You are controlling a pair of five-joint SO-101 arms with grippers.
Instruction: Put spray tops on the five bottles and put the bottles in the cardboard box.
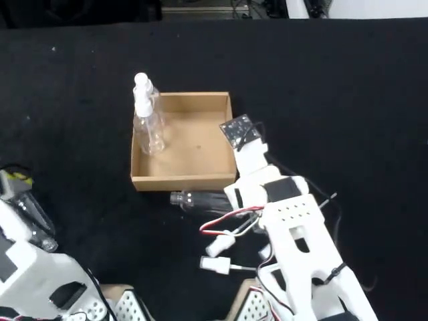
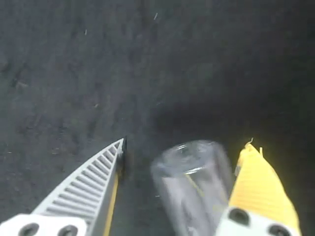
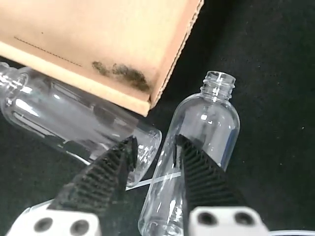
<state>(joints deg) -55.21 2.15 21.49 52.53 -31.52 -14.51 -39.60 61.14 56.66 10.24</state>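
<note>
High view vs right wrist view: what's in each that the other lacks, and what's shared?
High view: two spray-topped bottles standing in the cardboard box, loose spray tops on the table, another bottle at lower left. Right wrist view: an uncapped bottle beneath the part-open right gripper. Shared: the box and a bottle lying along its front wall.

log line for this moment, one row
left tool: open, bottle between | right tool: part open over two uncapped bottles by box | in box: two capped bottles | tops: two loose on table

My left hand (image 2: 185, 144) sits low, fingers spread wide; my right hand (image 3: 155, 139) points down, fingers narrowly parted.
</note>
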